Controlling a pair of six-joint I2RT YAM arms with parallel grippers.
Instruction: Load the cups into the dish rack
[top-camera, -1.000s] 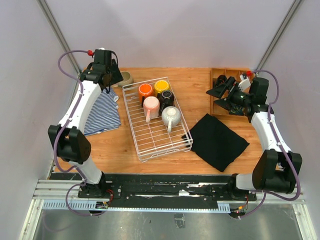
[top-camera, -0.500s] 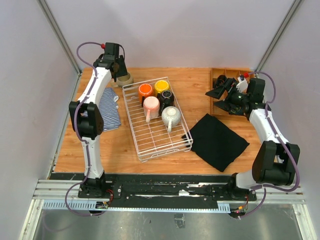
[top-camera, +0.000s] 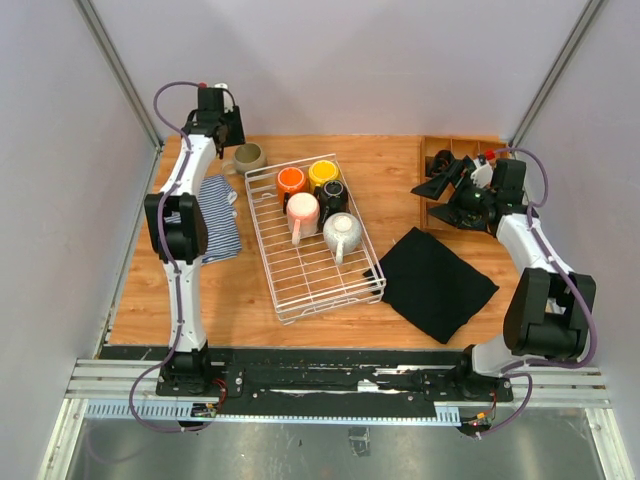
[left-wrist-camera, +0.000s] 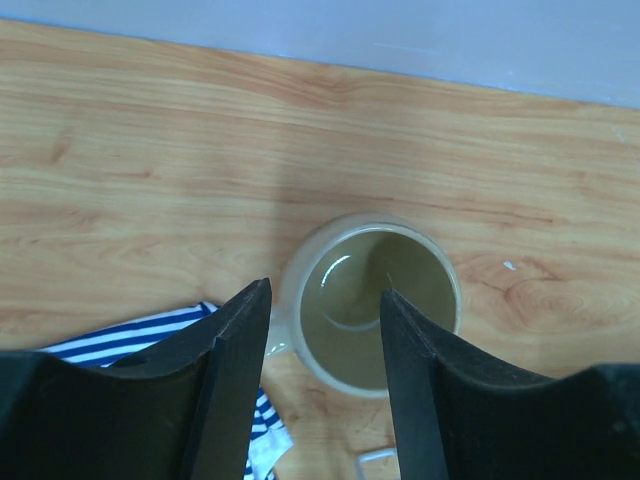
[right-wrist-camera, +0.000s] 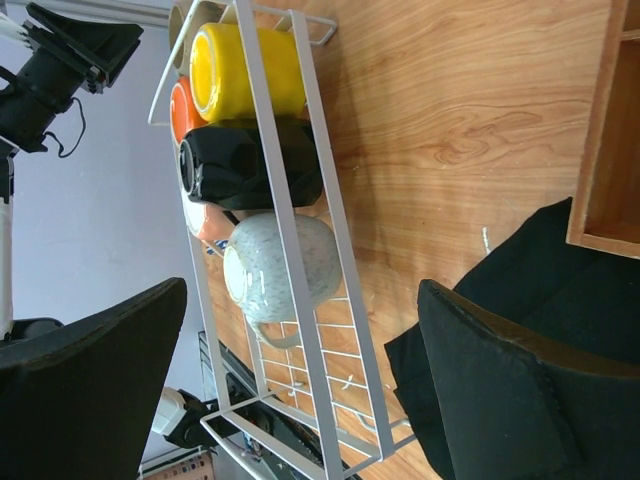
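Note:
The beige mug stands upright on the table at the back left, outside the white wire dish rack. In the rack sit the orange, yellow, black, pale pink and whitish-grey mugs. My left gripper is open just above the beige mug. One finger lines up outside its rim, the other over its opening. My right gripper is open and empty over the table's right side, looking at the rack.
A blue-striped cloth lies left of the rack, close to the beige mug. A black cloth lies right of the rack. A brown wooden compartment tray stands at the back right under the right arm. Walls close in behind.
My left arm has come lower at the table's back left and now hangs over the beige mug. The right arm has barely moved.

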